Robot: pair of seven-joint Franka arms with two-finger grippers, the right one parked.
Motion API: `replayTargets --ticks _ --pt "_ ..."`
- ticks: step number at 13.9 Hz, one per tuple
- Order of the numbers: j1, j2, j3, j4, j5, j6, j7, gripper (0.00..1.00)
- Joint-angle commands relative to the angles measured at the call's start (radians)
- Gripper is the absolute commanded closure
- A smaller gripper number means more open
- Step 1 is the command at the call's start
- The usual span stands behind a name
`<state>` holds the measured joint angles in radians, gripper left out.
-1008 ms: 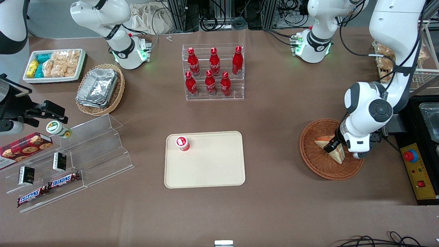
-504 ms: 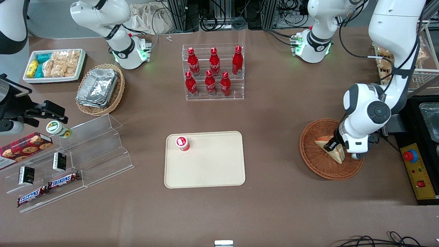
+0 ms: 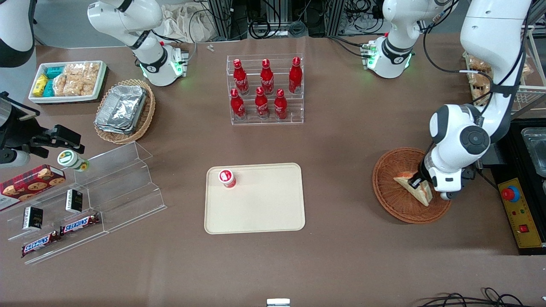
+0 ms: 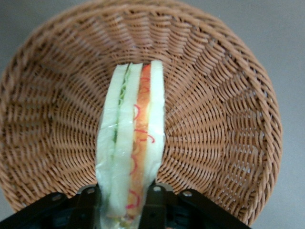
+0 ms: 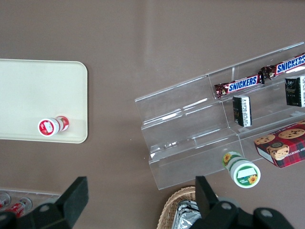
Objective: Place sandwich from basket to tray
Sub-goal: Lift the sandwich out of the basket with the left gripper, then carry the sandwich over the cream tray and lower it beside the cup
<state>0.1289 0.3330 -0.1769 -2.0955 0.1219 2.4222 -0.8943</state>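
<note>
One sandwich (image 3: 416, 189) sat in one of the two round baskets (image 3: 390, 196). The gripper (image 3: 417, 184) was down in the basket, its two fingers (image 4: 153, 207) squeezing the sandwich. One small red-capped bottle (image 3: 227, 178) stood on the one tray (image 3: 264, 204). Six red bottles (image 3: 264, 89) stood in a clear rack.

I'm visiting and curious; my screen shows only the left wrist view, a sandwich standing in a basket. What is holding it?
Observer: The left arm's gripper, shut on the sandwich inside the round wicker basket at the working arm's end of the table.
Operator: Where is it meant to go?
Observer: To a cream tray at the table's middle.
Operator: Is that tray bare?
Observer: No, a small red-capped bottle lies in one corner.
</note>
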Motion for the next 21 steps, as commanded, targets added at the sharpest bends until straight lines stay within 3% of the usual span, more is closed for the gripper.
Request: replayTargets --ticks 1,5,10,16,18,21 --pt "0.017 -0.005 -0.010 0.154 0.012 -0.218 0.095 1.00" --pt "0.005 0.075 -0.021 0.476 0.001 -0.532 0.204 1.00" --pt "-0.017 0.061 -0.142 0.751 0.007 -0.788 0.351 1.00" --pt "-0.022 0.138 -0.415 0.772 0.015 -0.819 0.446 1.00" --pt "-0.078 0.210 -0.440 0.778 0.024 -0.804 0.446 1.00" --pt "-0.207 0.291 -0.437 0.778 0.192 -0.732 0.353 1.00"
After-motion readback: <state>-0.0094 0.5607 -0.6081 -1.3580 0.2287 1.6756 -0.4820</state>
